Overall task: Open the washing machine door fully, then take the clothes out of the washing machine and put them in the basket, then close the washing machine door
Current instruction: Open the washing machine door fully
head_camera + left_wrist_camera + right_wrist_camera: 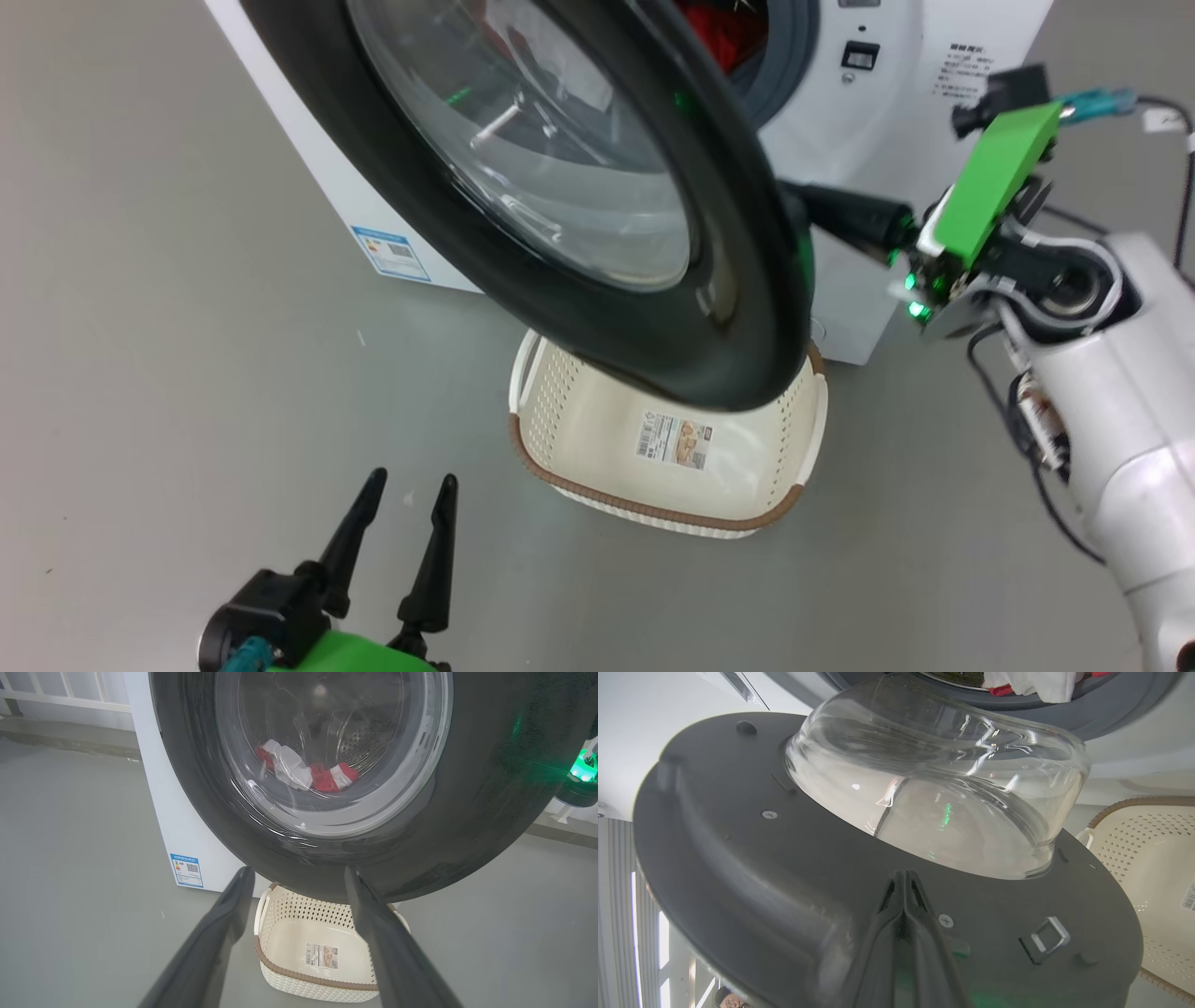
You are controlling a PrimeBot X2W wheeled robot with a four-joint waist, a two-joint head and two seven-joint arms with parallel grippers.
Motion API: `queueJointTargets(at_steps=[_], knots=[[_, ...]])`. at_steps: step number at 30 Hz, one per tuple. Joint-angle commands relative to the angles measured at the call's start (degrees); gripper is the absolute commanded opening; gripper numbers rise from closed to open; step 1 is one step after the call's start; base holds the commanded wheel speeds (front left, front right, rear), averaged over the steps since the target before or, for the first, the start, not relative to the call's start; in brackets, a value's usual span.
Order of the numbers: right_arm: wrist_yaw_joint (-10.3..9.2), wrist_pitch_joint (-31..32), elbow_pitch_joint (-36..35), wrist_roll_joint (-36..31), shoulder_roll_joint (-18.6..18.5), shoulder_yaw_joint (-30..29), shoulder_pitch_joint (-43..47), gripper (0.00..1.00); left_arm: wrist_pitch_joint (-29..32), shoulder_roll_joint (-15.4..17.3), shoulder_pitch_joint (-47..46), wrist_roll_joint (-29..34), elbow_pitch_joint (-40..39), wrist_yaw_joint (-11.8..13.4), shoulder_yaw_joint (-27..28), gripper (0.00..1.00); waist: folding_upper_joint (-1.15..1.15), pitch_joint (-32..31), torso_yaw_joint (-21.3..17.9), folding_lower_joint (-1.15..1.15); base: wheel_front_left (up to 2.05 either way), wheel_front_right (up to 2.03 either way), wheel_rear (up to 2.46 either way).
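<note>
Washing machine door stands ajar, right fingers perhaps touching it.

One washing machine here, and one door on it. One basket, carrying a single sticker and two side handles. One blue label on the machine's front. Two grippers to count: the left gripper and the right gripper, each with two dark fingers. The clothes show as two red-and-white lumps through the door; the number of garments cannot be told. On the door's inner face, two screws and one metal latch.
</note>
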Motion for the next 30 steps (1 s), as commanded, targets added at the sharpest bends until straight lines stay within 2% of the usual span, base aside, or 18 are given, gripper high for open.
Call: queueJointTargets(at_steps=[1,18,30], knots=[[0.30,0.5,-2.6,0.5,1.6,0.8,1.5,0.00,-0.5,0.8,0.3,0.6,-1.3,0.4,1.9,1.00,0.00,-0.9,0.6,0.00,0.00,0.00,0.00],[0.30,3.6,-11.7,0.8,5.0,4.4,13.2,0.00,-0.5,0.8,3.2,1.0,-1.9,1.5,1.6,1.00,0.00,-5.2,5.8,0.00,0.00,0.00,0.00],[0.30,3.4,-13.8,0.9,7.1,6.3,16.9,0.00,-0.5,0.8,3.8,1.3,-2.1,2.1,2.2,1.00,0.00,-6.6,10.2,0.00,0.00,0.00,0.00]])
